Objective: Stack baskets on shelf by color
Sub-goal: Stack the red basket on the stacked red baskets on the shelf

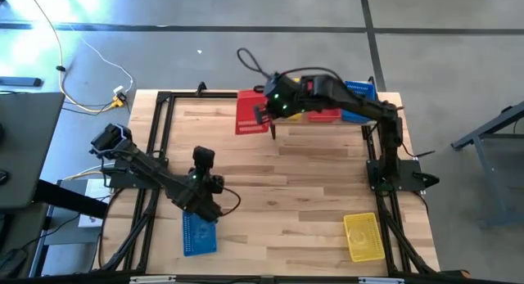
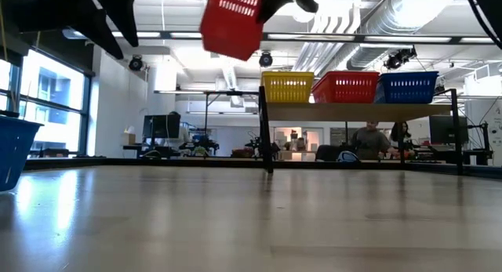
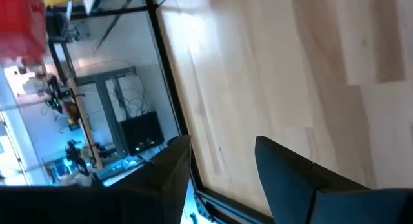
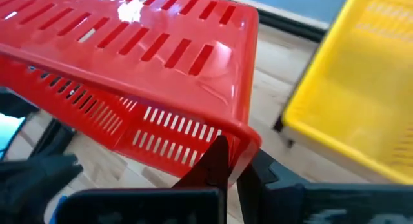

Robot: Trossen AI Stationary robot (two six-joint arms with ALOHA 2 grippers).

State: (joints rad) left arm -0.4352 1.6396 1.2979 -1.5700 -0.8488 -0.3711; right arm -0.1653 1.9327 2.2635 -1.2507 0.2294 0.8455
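Note:
A red basket (image 2: pixel 231 21) hangs high above the table, with my right gripper (image 4: pixel 232 153) shut on it; in the high view the basket (image 1: pixel 250 112) is just left of the shelf. The shelf (image 2: pixel 353 109) at the far edge carries a yellow basket (image 2: pixel 287 86), a red basket (image 2: pixel 345 86) and a blue basket (image 2: pixel 408 86), side by side on its plank. My left gripper (image 3: pixel 222 143) is open and empty, above a blue basket (image 1: pixel 199 233) that rests on the table near the front left. A yellow basket (image 1: pixel 364 235) lies at the front right. My right gripper pinches the red basket's rim (image 4: pixel 240 141) close to a corner between its two fingers, coming slanting down from above. The basket hangs tilted, lifted clear of the table and of the shelf.
A black metal frame (image 1: pixel 155 145) runs along the table's left, right and far sides. Bare wooden tabletop (image 1: pixel 286 186) lies between the arms. People sit in the room behind the shelf (image 2: pixel 376 139).

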